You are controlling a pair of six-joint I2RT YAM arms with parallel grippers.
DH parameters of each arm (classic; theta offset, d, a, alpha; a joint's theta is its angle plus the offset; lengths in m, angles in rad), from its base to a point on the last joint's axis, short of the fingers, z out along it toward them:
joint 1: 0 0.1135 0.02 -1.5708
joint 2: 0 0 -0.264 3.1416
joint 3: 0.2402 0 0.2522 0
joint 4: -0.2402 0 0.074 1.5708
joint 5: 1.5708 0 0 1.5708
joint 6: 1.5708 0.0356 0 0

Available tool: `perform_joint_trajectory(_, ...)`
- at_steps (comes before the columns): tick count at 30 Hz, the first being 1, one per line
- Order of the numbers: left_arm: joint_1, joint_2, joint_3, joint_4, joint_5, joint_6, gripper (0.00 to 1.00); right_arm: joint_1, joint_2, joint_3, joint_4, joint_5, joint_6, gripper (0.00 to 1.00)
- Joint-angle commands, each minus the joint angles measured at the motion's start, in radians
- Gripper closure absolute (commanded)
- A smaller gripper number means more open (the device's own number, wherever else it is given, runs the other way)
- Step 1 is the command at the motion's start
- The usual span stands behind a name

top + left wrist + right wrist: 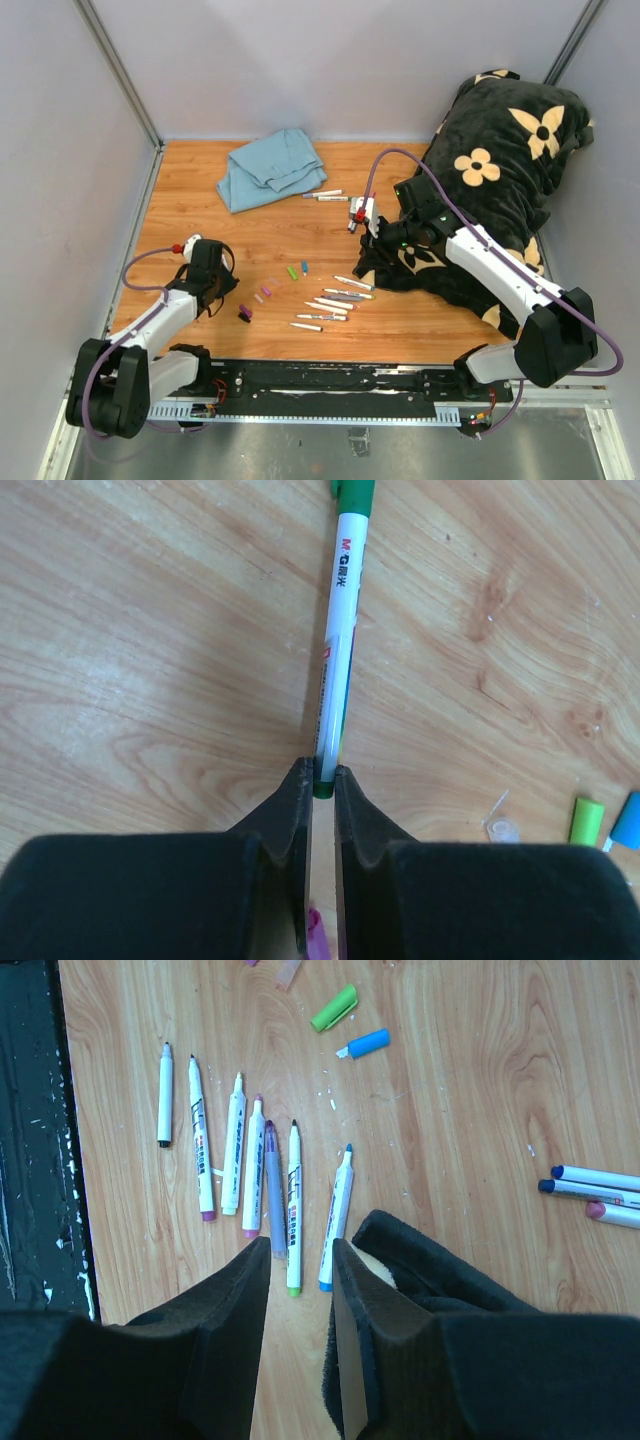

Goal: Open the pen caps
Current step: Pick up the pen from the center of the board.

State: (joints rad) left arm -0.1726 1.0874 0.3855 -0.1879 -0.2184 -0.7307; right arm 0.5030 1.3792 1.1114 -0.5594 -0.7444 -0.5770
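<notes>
My left gripper (323, 775) is shut on the green end of a white marker (340, 640) that points away from me over the wood. Its green cap (354, 490) sits on the far end. In the top view this gripper (215, 285) is at the table's left. Loose pen caps lie nearby: green (586, 821), blue (628, 822) and pink (318, 930) under the jaws. My right gripper (300, 1245) is open and empty above a row of several uncapped markers (250, 1160). Green (334, 1007) and blue (365, 1043) caps lie beyond them. In the top view the right gripper (362, 215) is mid-table.
A black flowered pillow (500, 170) fills the right side and its fabric (430, 1260) lies below my right finger. A blue cloth (268, 168) lies at the back. Capped markers (325, 195) lie beside it and show in the right wrist view (600, 1185). A purple cap (245, 313) lies near the front.
</notes>
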Motion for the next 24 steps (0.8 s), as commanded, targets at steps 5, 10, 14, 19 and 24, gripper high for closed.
perform_joint_trajectory(5,-0.021,-0.051,-0.016,-0.04,0.068,0.01,0.92,-0.023,-0.022,-0.007,-0.016,-0.024,0.0,0.68)
perform_joint_trajectory(10,-0.024,-0.06,-0.023,-0.033,0.076,0.017,0.88,-0.023,-0.025,-0.007,-0.016,-0.024,0.001,0.68)
perform_joint_trajectory(14,-0.024,-0.095,-0.034,-0.018,0.11,0.032,0.8,-0.023,-0.025,-0.007,-0.016,-0.026,0.0,0.68)
perform_joint_trajectory(19,-0.024,-0.202,-0.053,-0.001,0.119,0.033,0.73,-0.023,-0.027,-0.008,-0.016,-0.025,0.0,0.68)
perform_joint_trajectory(24,-0.024,-0.311,-0.043,-0.007,0.111,0.045,0.61,-0.023,-0.028,-0.007,-0.016,-0.027,0.0,0.68)
